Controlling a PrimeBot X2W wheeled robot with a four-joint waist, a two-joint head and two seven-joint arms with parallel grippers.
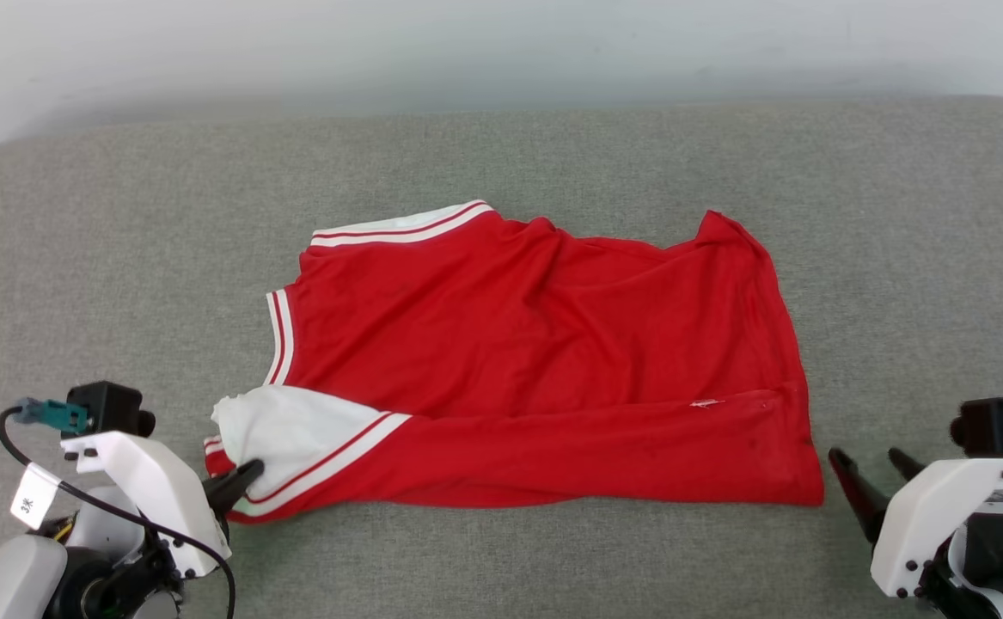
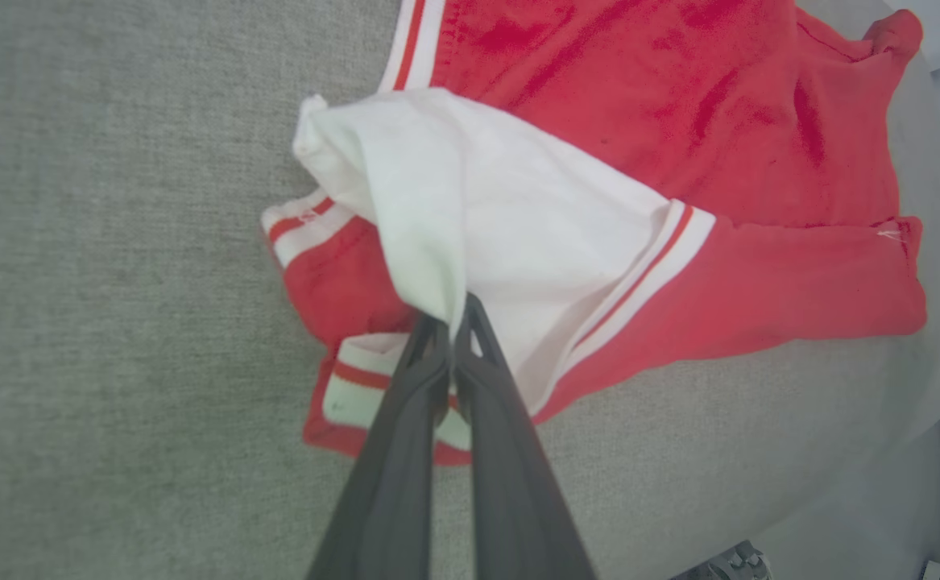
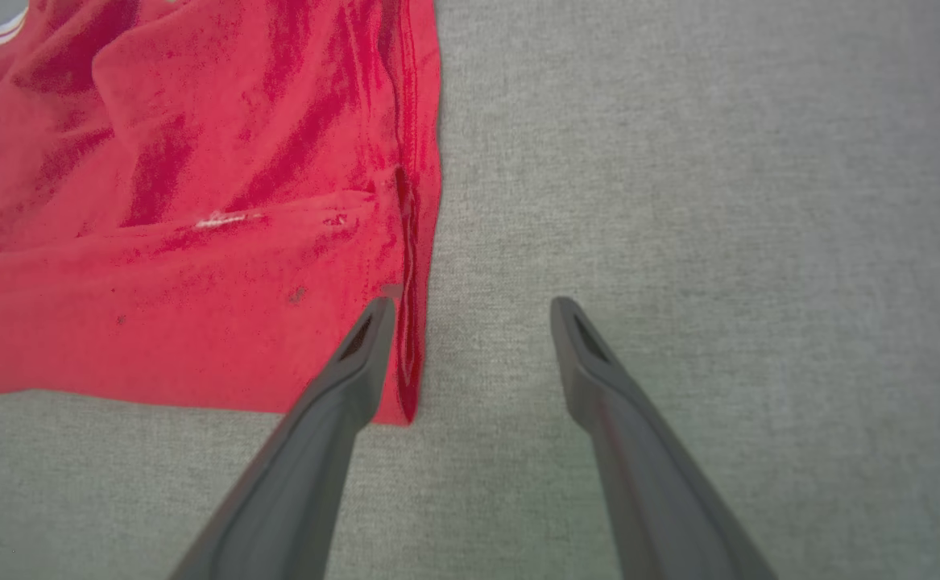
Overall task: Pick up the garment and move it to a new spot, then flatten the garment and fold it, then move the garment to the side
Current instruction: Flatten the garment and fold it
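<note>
Nearest, the fingers (image 2: 405, 403) of the left gripper (image 1: 247, 475) are clenched on the white sleeve panel (image 2: 502, 209) of the garment (image 1: 544, 361); those of the right gripper (image 3: 474, 310) are held spread at the red hem corner (image 3: 413, 354), grasping nothing. With only one thin fold pinched, the cloth may be dragged askew or slipped free when lifted. The garment is laid rumpled mid-bench on the grey fabric-covered bench (image 1: 123, 258), backed by a pale wall (image 1: 501, 43).
</note>
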